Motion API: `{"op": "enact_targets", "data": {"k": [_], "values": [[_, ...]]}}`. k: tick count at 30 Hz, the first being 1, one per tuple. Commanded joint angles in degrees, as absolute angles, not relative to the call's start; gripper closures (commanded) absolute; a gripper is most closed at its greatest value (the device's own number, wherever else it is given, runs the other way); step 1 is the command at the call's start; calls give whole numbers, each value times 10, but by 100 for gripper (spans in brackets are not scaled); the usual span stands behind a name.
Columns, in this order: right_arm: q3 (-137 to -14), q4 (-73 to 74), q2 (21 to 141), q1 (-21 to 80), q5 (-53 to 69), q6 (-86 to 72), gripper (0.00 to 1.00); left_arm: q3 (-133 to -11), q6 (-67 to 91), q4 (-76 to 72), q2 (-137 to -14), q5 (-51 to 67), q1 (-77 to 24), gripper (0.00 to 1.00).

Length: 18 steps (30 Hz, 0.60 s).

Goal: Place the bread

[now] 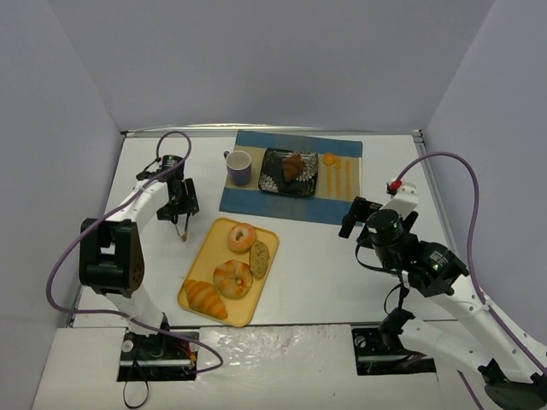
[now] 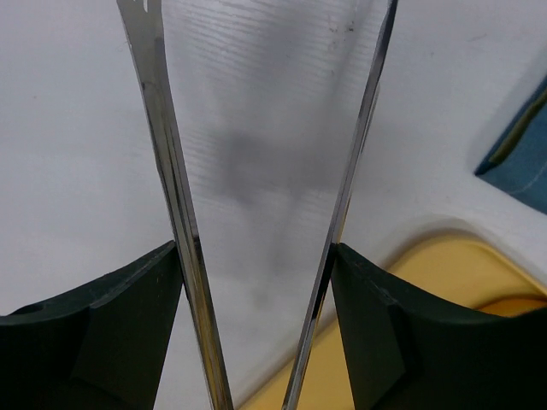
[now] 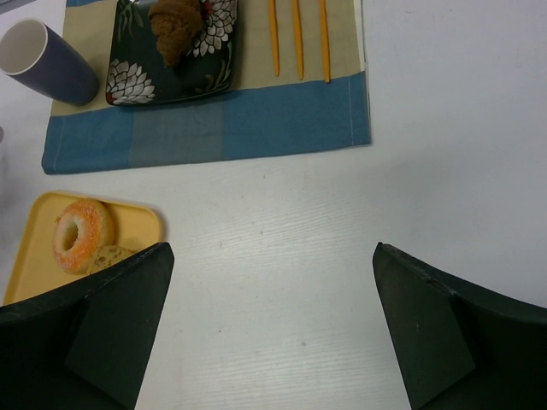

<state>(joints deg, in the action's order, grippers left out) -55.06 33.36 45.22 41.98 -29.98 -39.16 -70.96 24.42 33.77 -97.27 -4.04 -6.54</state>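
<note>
The bread (image 1: 293, 166), a small dark brown pastry, lies on the dark floral plate (image 1: 275, 181) at the back of the table; the right wrist view also catches the bread (image 3: 175, 26). My left gripper (image 1: 180, 206) hovers left of the yellow tray (image 1: 198, 266), far from the plate. It is shut on a pair of metal tongs (image 1: 183, 231). In the left wrist view the tongs (image 2: 168, 171) spread apart with nothing between their arms, held between my gripper's (image 2: 256, 252) fingers. My right gripper (image 1: 354, 215) is open over bare table (image 3: 273, 252).
The plate rests on a blue and beige placemat (image 1: 248, 201) with a purple cup (image 1: 239, 167) and orange cutlery (image 1: 338, 172). The tray holds two glazed ring breads (image 1: 242, 237), a croissant (image 1: 205, 297) and a speckled cookie (image 1: 259, 254). Grey walls enclose the table.
</note>
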Motion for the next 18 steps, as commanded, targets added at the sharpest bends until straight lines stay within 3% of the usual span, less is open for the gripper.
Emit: {"op": "enact_targets", "data": {"k": [1, 8, 18], "values": [[-535, 308, 450, 418, -313, -399, 0, -755, 258, 302, -1002, -13, -51, 36], [-523, 282, 490, 418, -309, -397, 0, -772, 275, 338, -1029, 28, -50, 33], [-533, 182, 587, 417, -310, -357, 0, -795, 256, 379, -991, 12, -51, 10]]}}
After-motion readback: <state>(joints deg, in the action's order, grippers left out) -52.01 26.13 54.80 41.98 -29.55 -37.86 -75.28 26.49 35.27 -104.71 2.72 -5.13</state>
